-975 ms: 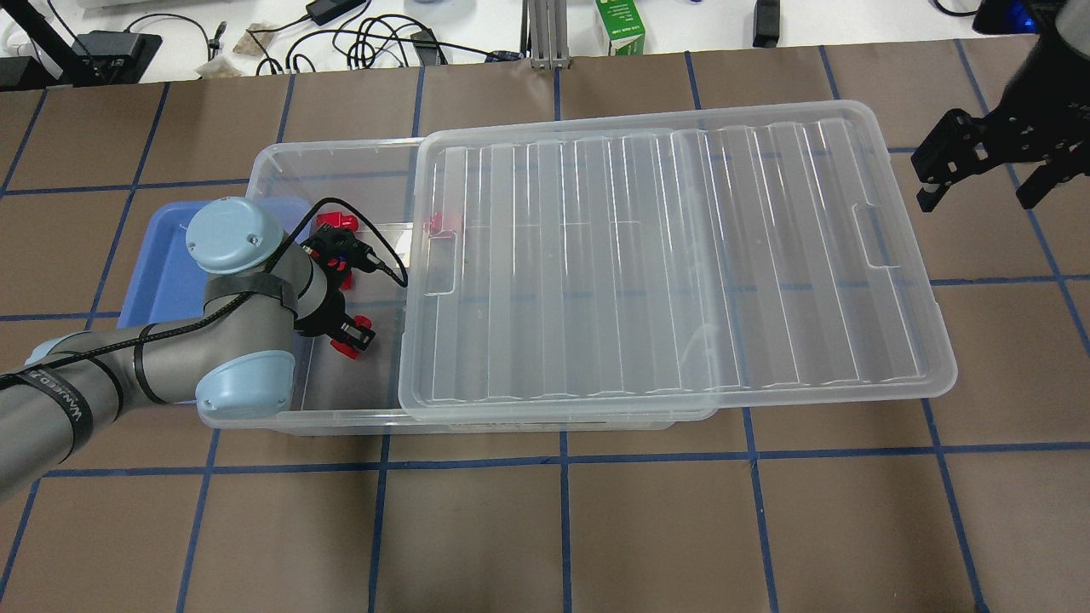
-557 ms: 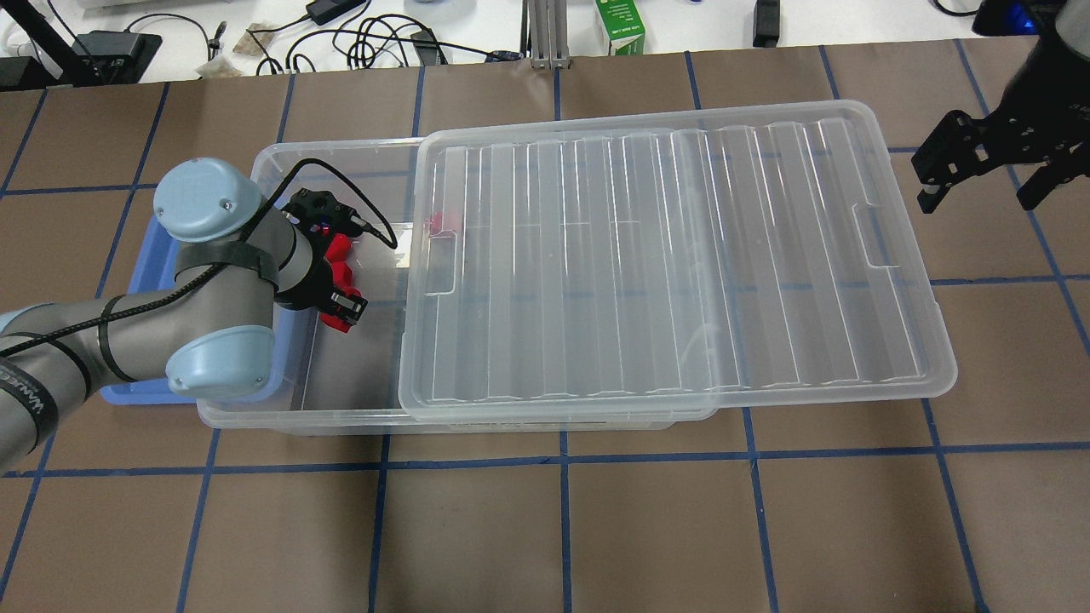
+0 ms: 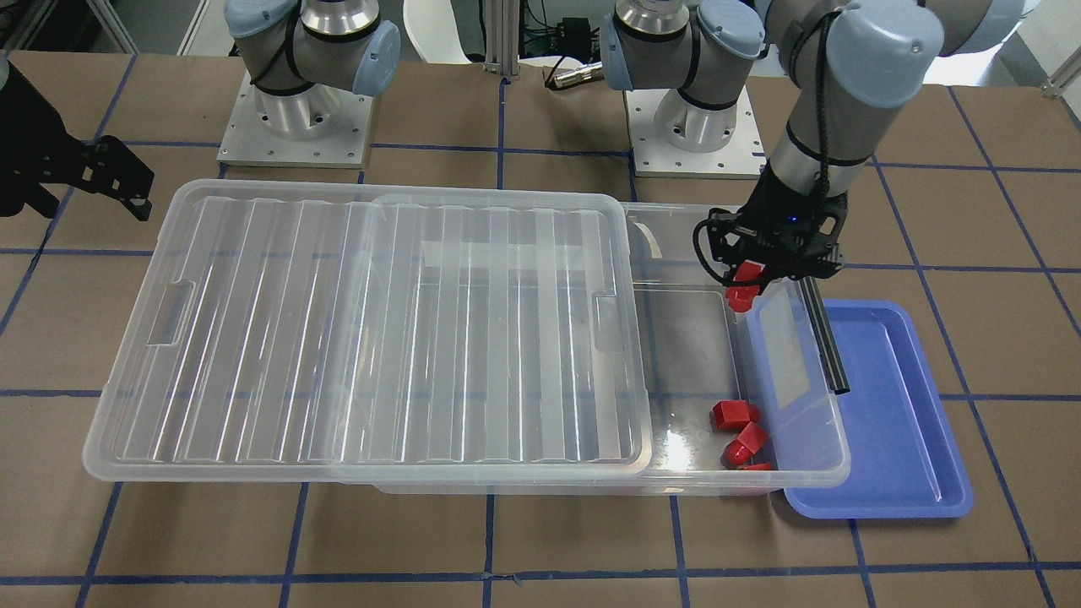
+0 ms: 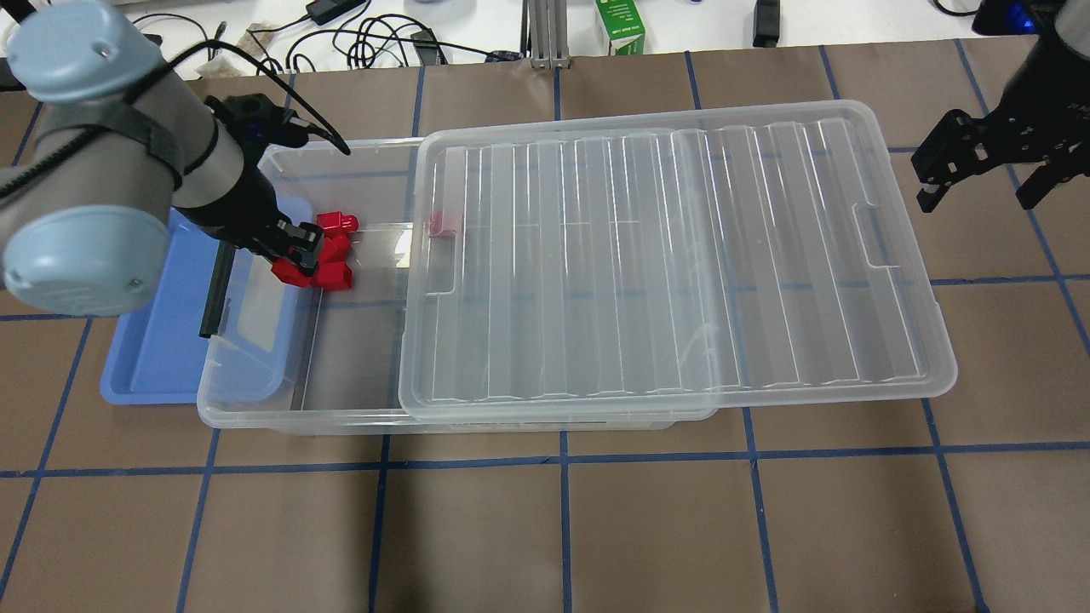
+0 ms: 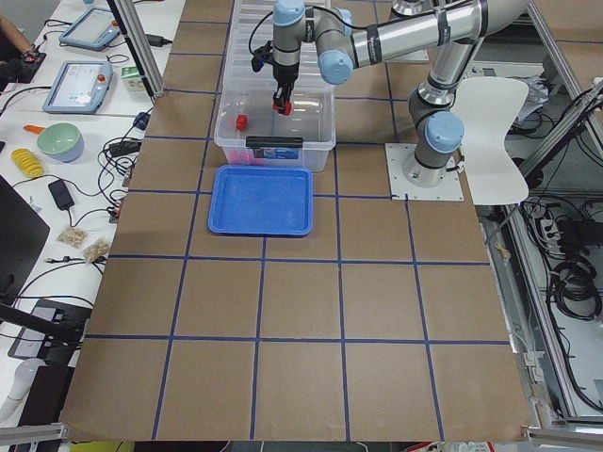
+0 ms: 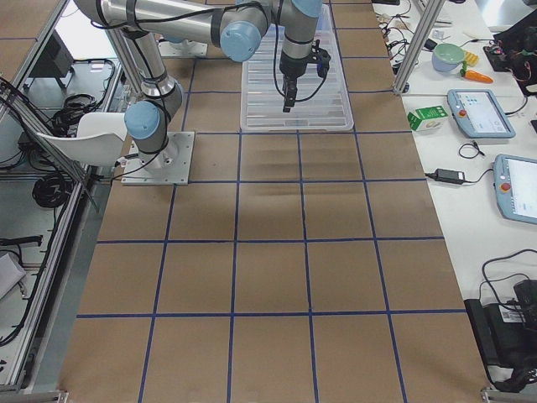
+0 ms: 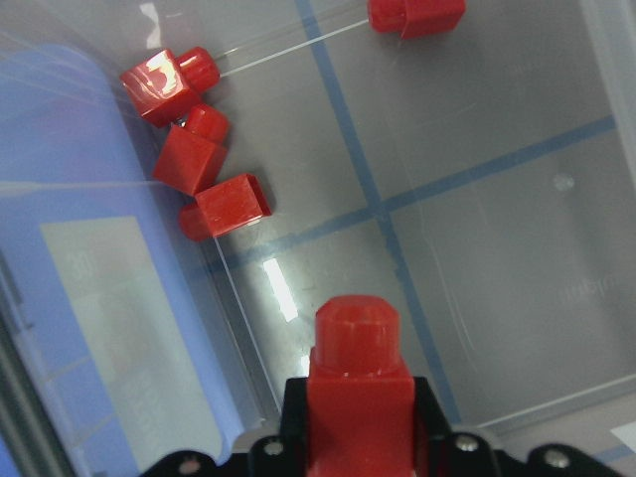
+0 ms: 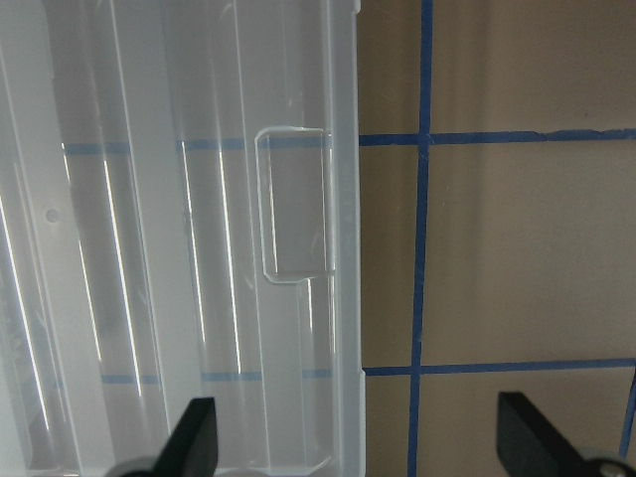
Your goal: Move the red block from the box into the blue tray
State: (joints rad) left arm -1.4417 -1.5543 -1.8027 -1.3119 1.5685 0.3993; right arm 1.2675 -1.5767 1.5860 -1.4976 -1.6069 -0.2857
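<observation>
My left gripper (image 4: 294,254) is shut on the red block (image 4: 288,271), which I hold above the open left end of the clear box (image 4: 298,421), beside its wall next to the blue tray (image 4: 162,358). The left wrist view shows the block (image 7: 356,348) between my fingers with its stub pointing away. The front view shows the same gripper (image 3: 750,279) holding the block (image 3: 741,297), with the tray (image 3: 895,422) empty. My right gripper (image 4: 981,197) is open and empty, off the right end of the ribbed lid (image 4: 673,255).
Several other red blocks (image 4: 335,274) lie on the box floor at its open end, one (image 4: 443,223) under the lid's edge. The lid is slid right and covers most of the box. A black bar (image 4: 215,289) runs along the box's end wall by the tray.
My left arm has risen from the box floor with the red block. The right arm has not moved.
</observation>
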